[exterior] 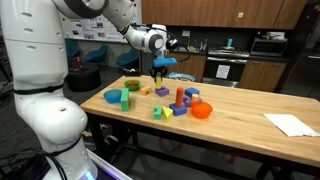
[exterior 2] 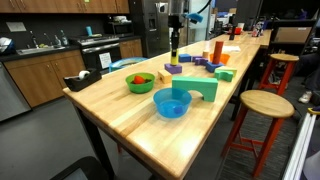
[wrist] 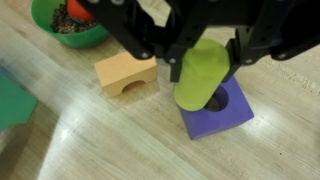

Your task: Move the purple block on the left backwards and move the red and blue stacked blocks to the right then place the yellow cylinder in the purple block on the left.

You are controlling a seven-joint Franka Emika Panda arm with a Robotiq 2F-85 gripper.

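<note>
Upright yellow cylinder (wrist: 203,72) over edge of flat purple block (wrist: 215,112), red and blue stacked blocks (exterior: 180,96) near, right side

The cylinder (wrist: 200,72) hangs over the edge of the holed block (wrist: 226,122). An arch block (wrist: 125,70) lies just beside, a bowl (wrist: 60,38) beyond it.

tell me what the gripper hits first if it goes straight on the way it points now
The gripper points down, and the yellow cylinder it holds would reach the purple block first, apparently beside its hole; the gap is hard to judge.
</note>
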